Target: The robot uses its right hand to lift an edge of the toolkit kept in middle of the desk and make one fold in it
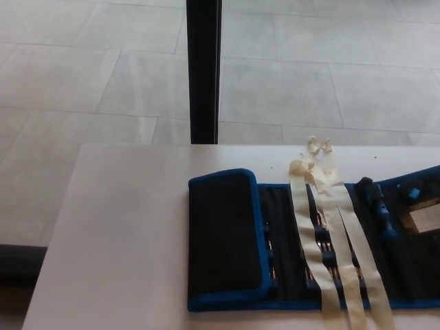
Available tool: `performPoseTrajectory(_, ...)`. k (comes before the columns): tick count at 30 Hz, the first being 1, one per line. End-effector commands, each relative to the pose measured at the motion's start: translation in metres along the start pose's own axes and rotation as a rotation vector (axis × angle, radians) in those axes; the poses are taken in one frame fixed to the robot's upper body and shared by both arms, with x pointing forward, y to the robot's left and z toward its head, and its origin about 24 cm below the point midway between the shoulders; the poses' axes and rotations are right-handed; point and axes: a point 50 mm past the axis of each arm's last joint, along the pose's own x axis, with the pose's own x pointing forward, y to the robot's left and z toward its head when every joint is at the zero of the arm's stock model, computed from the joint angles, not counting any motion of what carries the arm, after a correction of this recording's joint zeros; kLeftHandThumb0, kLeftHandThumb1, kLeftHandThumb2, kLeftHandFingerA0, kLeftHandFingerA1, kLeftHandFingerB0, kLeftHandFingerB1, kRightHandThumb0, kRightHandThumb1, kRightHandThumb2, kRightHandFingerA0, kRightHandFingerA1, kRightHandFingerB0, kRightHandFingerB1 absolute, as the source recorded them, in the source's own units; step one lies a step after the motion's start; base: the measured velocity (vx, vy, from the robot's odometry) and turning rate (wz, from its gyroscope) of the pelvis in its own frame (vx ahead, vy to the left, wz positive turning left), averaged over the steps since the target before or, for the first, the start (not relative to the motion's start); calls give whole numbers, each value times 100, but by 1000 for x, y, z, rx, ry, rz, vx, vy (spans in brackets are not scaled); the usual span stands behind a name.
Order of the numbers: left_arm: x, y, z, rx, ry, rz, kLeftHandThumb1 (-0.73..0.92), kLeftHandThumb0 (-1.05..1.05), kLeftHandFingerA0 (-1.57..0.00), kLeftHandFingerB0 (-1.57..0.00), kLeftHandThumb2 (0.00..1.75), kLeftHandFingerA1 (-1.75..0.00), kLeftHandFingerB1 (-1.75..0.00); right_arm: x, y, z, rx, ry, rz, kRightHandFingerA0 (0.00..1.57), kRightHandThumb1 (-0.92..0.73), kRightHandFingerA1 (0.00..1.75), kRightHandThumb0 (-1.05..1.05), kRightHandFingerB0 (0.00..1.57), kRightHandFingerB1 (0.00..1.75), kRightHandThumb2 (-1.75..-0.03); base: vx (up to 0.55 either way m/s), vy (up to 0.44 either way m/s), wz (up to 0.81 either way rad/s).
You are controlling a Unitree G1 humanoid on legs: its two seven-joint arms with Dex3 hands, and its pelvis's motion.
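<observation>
On the left, the desk (117, 234) is bare and pale, and beyond its far edge lie floor tiles (89, 75) with a dark post (203, 69) rising behind the desk's middle. Neither robot hand shows, so whether each is released, clenched or grasping anything cannot be told.

Right of that bare stretch lies the toolkit (309, 240), a black fabric roll edged in blue, spread flat on the near half of the desk and running off the picture's right side. Its left end flap (223, 237) already lies turned over onto the body, a smooth black panel with a rounded blue border, sitting flat and square to the rest. That does not look like the one fold the task asks for, so I judge the fold not yet made.

Next come the open pockets, where small tools (320, 237) sit in rows, held by the fabric so they do not slide. Three cream ties (344, 240) lie loose across them, knotted near the far edge and trailing toward the near edge, probably for binding the roll once closed. Farther right a blue-handled tool (381, 206) rests in its slot, and the kit's far corner lifts slightly.
</observation>
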Motion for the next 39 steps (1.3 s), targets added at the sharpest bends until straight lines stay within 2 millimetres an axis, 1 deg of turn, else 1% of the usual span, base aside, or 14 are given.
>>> performPoseTrajectory(1,1,4,6,6,-17,7,92,-84,-55,-47,72,-83,-92,1,-1,-5,-49,4,-4,45,-59,64,-70,31,51,-99,0,0,0)
performPoseTrajectory(2,1,3,7,4,-19,5,78,-79,-43,-48,123,-70,-74,1,2,-6,-53,9,-2,55,-74,54,-67,44,38,-62,0,0,0)
performPoseTrajectory(4,1,3,7,2,-24,-3,92,-85,-42,-37,72,-67,-59,3,11,-9,-79,24,20,49,-59,62,-67,37,52,-97,0,0,0)
performPoseTrajectory(5,1,3,8,-13,-18,6,73,-84,-42,-38,111,-70,-64,3,15,-11,-112,28,46,55,-76,51,-68,43,37,-63,0,0,0)
performPoseTrajectory(7,1,3,7,-6,-17,7,92,-85,-43,-47,69,-69,-74,4,28,-12,-140,50,83,56,-77,48,-64,41,36,-64,0,0,0)
performPoseTrajectory(13,1,5,9,5,-18,12,92,-86,-50,-44,73,-75,-78,2,53,-11,-203,73,205,55,-77,49,-59,41,38,-64,0,0,0)
performPoseTrajectory(14,1,5,10,6,-21,12,74,-84,-40,-38,110,-70,-66,2,57,-10,-215,73,214,59,-74,48,-61,45,39,-63,0,0,0)
performPoseTrajectory(15,1,5,12,4,-26,11,92,-85,-40,-37,73,-68,-65,1,64,-8,-235,77,235,52,-58,60,-62,39,53,-93,0,0,0)
performPoseTrajectory(24,1,8,12,35,-28,10,92,-86,-36,-30,73,-61,-49,-7,72,-10,-253,152,271,48,-59,59,-59,34,52,-91,0,0,0)
performPoseTrajectory(27,1,8,12,35,-31,13,92,-88,-43,-59,74,-73,-113,-11,74,-10,-258,163,285,55,-73,46,-57,39,40,-62,0,0,0)
performPoseTrajectory(29,1,8,12,46,-38,11,79,-80,-41,-49,124,-70,-75,-16,80,-6,-248,153,321,54,-74,44,-58,38,39,-62,0,0,0)
performPoseTrajectory(31,1,8,12,33,-30,13,92,-87,-42,-53,76,-69,-79,-20,84,-1,-256,132,339,56,-74,44,-57,40,40,-62,0,0,0)
performPoseTrajectory(37,1,10,12,16,-28,17,92,-87,-43,-53,75,-73,-92,-34,103,13,-245,5,433,51,-61,58,-58,34,52,-91,0,0,0)
performPoseTrajectory(39,1,10,11,32,-30,19,92,-86,-50,-59,74,-74,-139,-38,108,16,-265,-18,449,51,-62,58,-58,33,52,-92,0,0,0)
